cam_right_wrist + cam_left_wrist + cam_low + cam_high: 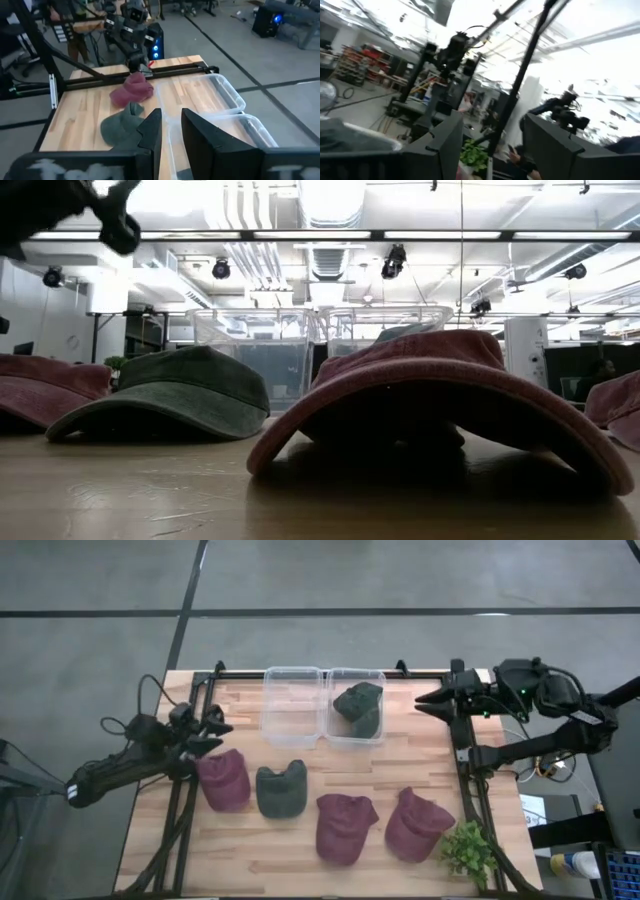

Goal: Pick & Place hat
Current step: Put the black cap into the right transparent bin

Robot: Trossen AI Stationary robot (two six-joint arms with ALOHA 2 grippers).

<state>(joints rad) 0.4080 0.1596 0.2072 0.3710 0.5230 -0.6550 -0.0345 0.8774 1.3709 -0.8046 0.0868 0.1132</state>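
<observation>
Two claws hanging off the worktop's ends, neither gripping anything. Left claw [212, 727] hovering half open over the left rail, just beside a maroon hat [225, 779] lying at the worktop's [300, 850] left side. Right claw [432, 699] waiting near the far right corner, fingers [150, 131] parted a little, pointing toward the two clear bins. Sitting in the right bin [356, 706]: a dark green hat [360, 708]. Standing bare beside it, touching along one wall: the left bin [292, 705]. Lying in a loose row across the near half: a second green hat [279, 789] just right of the maroon one, then two more maroon hats [344, 827] [417, 823] toward the right. Resting at the near right corner, just beside the last hat: a small green plant [468, 850]. Lying bare: the planks between the bins and the hat row, and the near left corner.
</observation>
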